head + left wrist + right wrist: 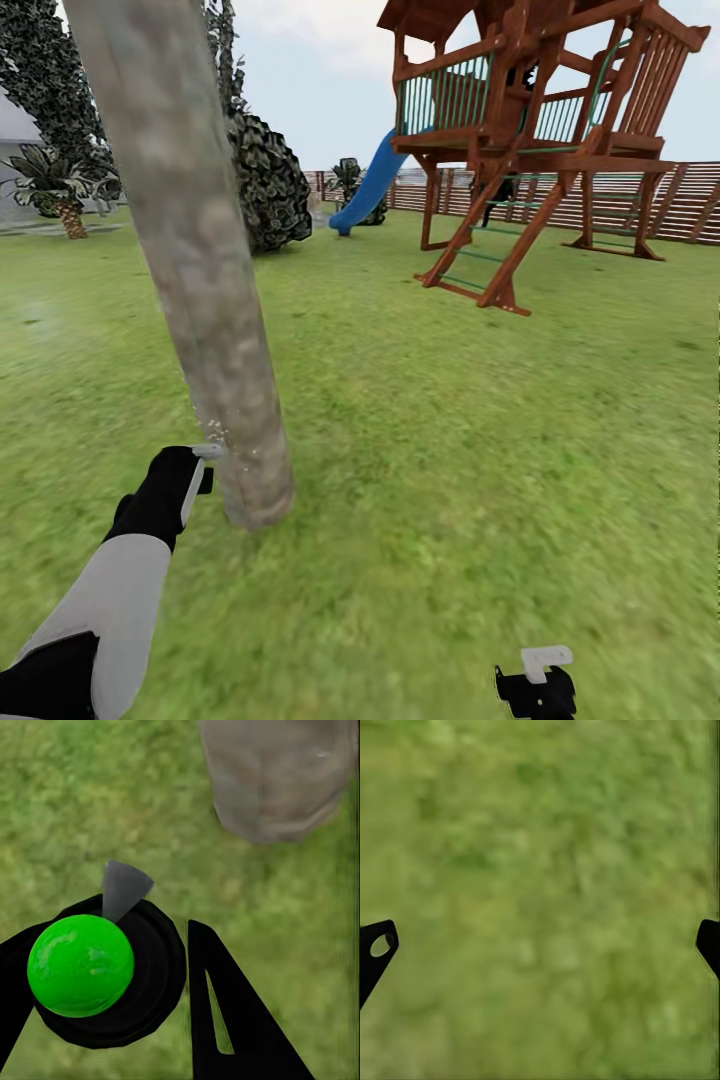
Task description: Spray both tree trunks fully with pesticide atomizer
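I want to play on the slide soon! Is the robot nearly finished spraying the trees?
Not yet. The pick-up looks done: the left gripper holds the atomizer, with its green ball top. Right now it points at the bottom of a tree trunk, where white specks show. Higher up, the trunk looks bare, so more spraying is left. The right gripper is open over grass.

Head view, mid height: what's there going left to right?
Short palm → tree trunk → dark leafy bush → blue slide → wooden play tower → slat fence.
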{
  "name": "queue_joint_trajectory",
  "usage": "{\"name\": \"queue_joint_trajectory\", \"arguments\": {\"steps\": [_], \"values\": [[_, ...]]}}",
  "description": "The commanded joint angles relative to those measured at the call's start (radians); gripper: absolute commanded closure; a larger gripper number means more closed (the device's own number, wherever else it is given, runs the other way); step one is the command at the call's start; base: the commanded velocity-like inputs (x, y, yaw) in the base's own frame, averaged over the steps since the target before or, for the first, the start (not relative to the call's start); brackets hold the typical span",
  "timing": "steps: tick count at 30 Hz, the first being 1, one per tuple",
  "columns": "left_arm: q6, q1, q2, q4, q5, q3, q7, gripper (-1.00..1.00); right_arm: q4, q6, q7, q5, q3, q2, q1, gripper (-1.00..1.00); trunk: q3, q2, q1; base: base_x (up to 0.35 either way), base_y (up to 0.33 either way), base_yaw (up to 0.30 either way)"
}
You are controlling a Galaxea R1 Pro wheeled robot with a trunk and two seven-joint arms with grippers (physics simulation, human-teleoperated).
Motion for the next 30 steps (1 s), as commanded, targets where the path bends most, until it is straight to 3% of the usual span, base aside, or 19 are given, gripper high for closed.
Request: {"name": "queue_joint_trajectory", "arguments": {"steps": [1, 11, 21, 30], "values": [[0.004, -0.001, 0.0, -0.001, 0.002, 0.0, 0.004, 1.0, 0.002, -0.004, -0.003, 0.01, -0.007, 0.0, -0.001, -1.0, -0.001, 0.0, 0.0, 0.0, -0.274, 0.0], [0.004, -0.001, 0.003, -0.001, 0.0, 0.001, 0.004, 1.0, 0.002, -0.004, -0.003, 0.01, -0.007, 0.002, -0.001, -1.0, -0.001, 0.0, 0.0, 0.0, -0.274, 0.019], [-0.001, 0.001, 0.0, 0.0, 0.002, 0.003, 0.004, 1.0, 0.002, -0.004, -0.003, 0.01, -0.007, 0.002, -0.001, -1.0, -0.001, 0.0, 0.0, 0.005, -0.274, 0.265], [-0.004, 0.001, -0.002, 0.003, 0.004, 0.006, 0.006, 1.0, 0.002, -0.004, -0.003, 0.01, -0.007, 0.002, -0.001, -1.0, -0.001, 0.0, 0.0, 0.168, -0.242, 0.186]]}}
